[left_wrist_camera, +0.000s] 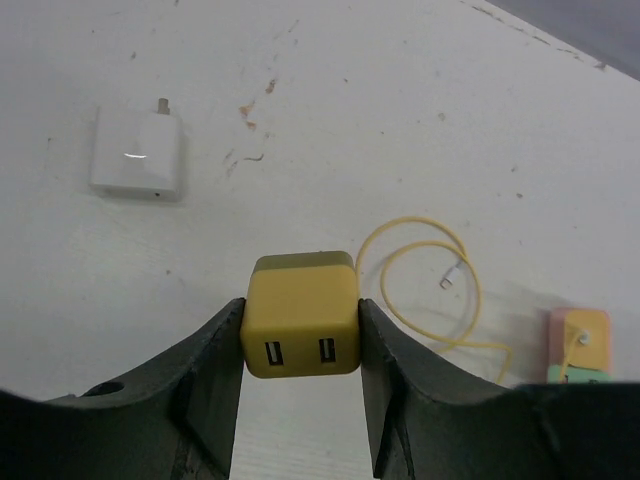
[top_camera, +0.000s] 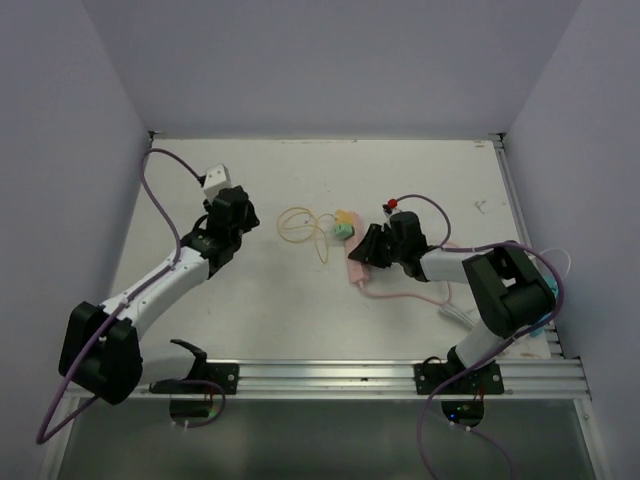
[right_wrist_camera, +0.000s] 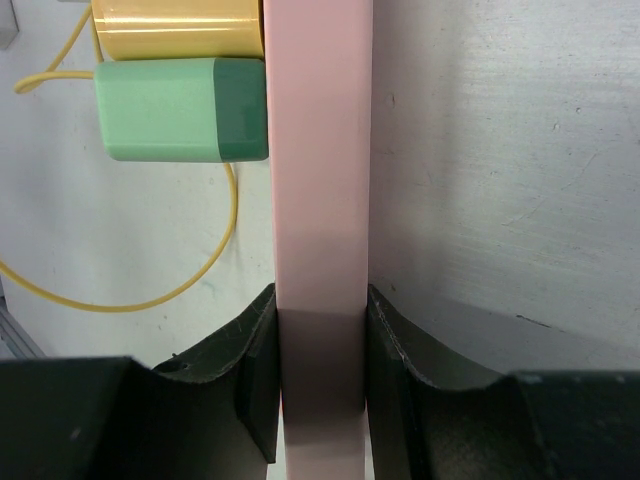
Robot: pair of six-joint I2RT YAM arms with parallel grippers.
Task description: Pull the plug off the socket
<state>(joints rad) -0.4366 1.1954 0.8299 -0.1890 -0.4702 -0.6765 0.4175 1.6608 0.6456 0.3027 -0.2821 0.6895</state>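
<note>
1. The yellow plug (left_wrist_camera: pixel 300 318) is out of the pink socket strip (right_wrist_camera: pixel 320 170). It is pinched between the two fingers of the left end effector (left_wrist_camera: pixel 301 305), ports facing the wrist, well apart from the strip at its 3 o'clock.
2. The right end effector (right_wrist_camera: pixel 320 350) clamps the strip's near end from both sides. A green plug (right_wrist_camera: pixel 170 108) and a gold plug (right_wrist_camera: pixel 175 28) sit in the strip's 9 o'clock face.
3. The pull looks done. Next I'd expect the plug to be lowered onto bare counter (top_camera: pixel 280 320), perhaps near the white adapter (left_wrist_camera: pixel 138 152) at 11 o'clock, and the fingers spread.
4. The left arm stretches toward 1 o'clock. The right arm folds at the elbow, forearm reaching toward 9 o'clock.
</note>
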